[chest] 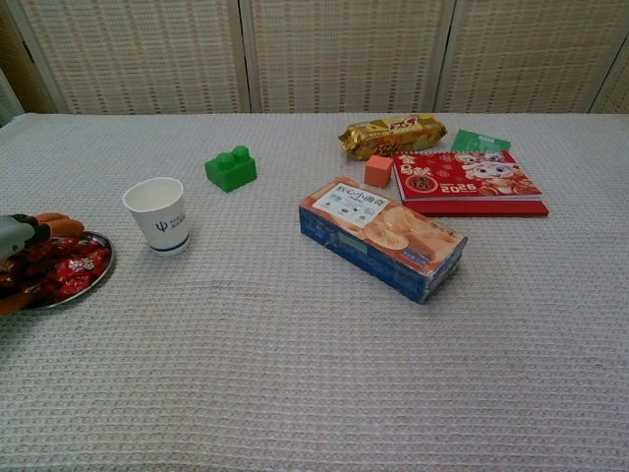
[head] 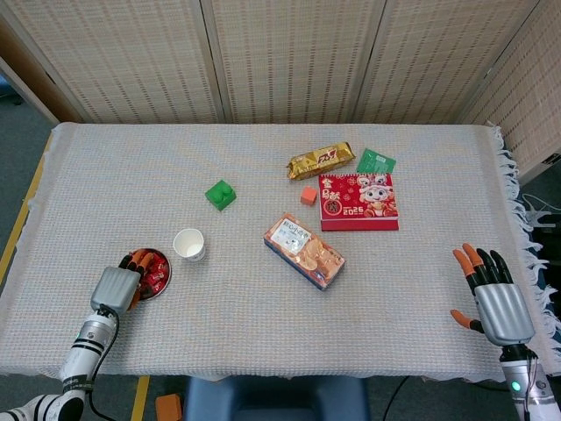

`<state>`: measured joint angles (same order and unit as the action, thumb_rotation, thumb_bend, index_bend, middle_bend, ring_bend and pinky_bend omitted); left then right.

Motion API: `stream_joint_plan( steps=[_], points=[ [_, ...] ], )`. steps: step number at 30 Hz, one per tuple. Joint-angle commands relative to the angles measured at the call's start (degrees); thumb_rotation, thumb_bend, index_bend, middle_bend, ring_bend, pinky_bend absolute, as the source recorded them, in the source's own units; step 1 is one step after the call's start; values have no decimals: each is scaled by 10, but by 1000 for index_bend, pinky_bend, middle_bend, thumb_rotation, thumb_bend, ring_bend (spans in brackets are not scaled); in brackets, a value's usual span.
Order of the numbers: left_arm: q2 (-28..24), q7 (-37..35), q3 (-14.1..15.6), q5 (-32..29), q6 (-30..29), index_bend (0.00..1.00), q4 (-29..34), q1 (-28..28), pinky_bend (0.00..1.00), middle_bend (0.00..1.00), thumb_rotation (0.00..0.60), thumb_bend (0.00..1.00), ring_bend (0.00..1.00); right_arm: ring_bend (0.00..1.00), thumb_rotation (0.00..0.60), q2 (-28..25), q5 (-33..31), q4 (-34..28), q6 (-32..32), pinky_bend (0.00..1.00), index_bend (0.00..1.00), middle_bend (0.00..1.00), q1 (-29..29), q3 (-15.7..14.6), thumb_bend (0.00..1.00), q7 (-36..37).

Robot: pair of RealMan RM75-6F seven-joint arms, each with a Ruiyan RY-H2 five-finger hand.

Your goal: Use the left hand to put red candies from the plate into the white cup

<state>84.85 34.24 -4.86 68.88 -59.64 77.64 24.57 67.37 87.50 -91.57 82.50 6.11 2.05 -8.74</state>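
The left hand (head: 117, 286) sits over the near edge of the plate (head: 161, 282), its fingers (head: 138, 260) reaching down among the red candies (head: 156, 268); whether they have closed on one cannot be told. A good pick would pinch one candy firmly without tipping the plate. The white cup (head: 190, 245) stands just beyond on the tabletop (head: 263, 324), while the right hand (head: 500, 307) rests well apart, fingers spread and empty.
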Motion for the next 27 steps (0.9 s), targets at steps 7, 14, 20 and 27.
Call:
stream_joint_plan(
  steps=[7,14,20,27],
  points=[
    [24,-16,7,12,-5,81,-37,10,862,150,600,364,280,0,600,-1,0,-1,1,0,0,0,-1,0,23,1],
    [35,-27,15,31,-21,194,-53,11,893,197,600,364,303,0,600,-2,0,-2,1,0,0,0,-1,0,23,0],
    [43,-33,19,45,-35,260,-65,10,907,223,600,363,321,0,600,-5,-1,-5,2,0,0,0,-2,-1,23,0],
    [50,-44,21,55,-44,331,-77,9,944,287,600,366,375,0,600,-6,-2,-7,1,0,0,0,-3,-2,23,-2]
  ],
)
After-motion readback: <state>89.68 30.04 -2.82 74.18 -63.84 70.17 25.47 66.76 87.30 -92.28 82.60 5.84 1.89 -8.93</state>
